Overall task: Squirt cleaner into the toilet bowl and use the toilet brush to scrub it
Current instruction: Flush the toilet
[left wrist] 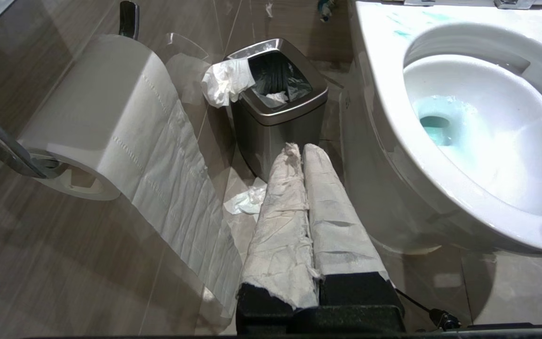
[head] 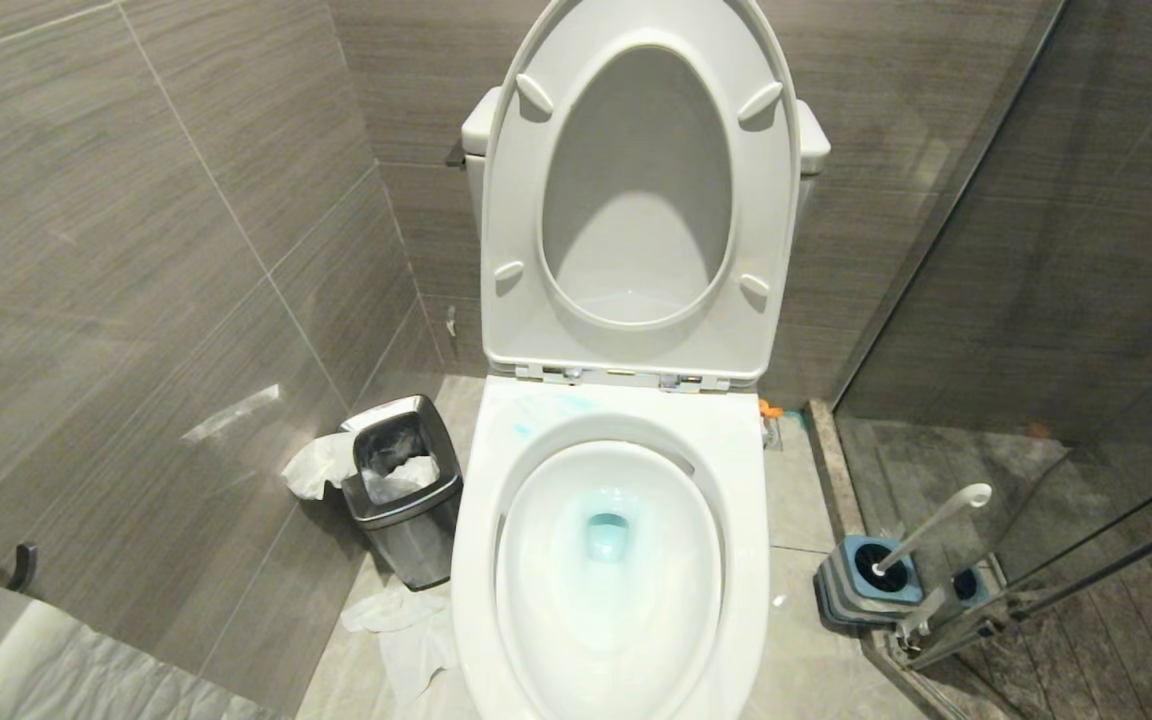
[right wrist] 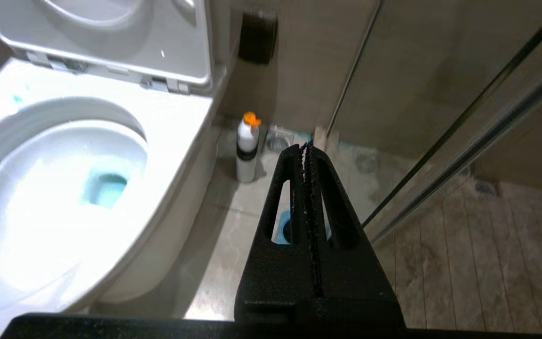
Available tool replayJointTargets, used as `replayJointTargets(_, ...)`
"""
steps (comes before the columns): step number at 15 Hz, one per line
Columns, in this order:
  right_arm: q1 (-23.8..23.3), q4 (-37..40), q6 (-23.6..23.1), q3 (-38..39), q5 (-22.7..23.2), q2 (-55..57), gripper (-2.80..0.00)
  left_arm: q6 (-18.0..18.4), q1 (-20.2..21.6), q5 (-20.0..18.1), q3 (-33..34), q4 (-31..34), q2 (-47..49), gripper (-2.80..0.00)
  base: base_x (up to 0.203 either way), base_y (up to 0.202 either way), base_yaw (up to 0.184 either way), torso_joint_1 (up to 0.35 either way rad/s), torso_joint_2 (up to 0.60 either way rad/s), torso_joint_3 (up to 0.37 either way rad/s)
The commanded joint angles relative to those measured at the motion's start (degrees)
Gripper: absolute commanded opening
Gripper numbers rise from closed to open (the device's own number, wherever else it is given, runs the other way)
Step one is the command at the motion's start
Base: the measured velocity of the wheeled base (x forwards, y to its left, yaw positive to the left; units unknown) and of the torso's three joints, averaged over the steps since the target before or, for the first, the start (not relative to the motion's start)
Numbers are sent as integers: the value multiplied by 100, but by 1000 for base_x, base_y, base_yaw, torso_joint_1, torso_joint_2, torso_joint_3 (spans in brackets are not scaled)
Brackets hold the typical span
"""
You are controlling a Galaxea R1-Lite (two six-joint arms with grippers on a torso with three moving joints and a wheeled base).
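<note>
Tinting the water turquoise-blue, cleaner [head: 606,535] sits in the glossy white ceramic toilet bowl [head: 736,560]; the white-handled brush [head: 921,535] waits in its holder, both grippers [right wrist: 306,150] [left wrist: 301,149] closed, empty; scrubbing apparently remains.

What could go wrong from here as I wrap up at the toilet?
Turquoise cleaner is smeared on the rim of the toilet bowl and may dry there if it is not wiped. The toilet brush leans at a tilt in its holder against the glass door, so a bump could tip it. The paper-wrapped left tool hangs beside the loose toilet paper and could snag it.
</note>
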Motion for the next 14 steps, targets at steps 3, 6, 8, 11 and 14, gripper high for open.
replayJointTargets(3,91,202,46,-196,27,-1077,-280,0,-2,0,9,2,8,-280,0,0,0,0,0,0)
replayJointTargets(6,92,848,39,-286,63,-1722,-280,0,-2,0,9,-1,8,-280,0,0,0,0,0,0)
replayJointTargets(8,176,1319,10,-260,37,-2152,-280,0,-2,0,9,2,8,-280,0,0,0,0,0,0)
replayJointTargets(11,260,1875,-27,-52,12,-2752,-280,0,-2,0,9,2,8,-280,0,0,0,0,0,0)
replayJointTargets(14,267,2106,-31,140,68,-3225,-280,0,-2,0,9,-1,8,-280,0,0,0,0,0,0)
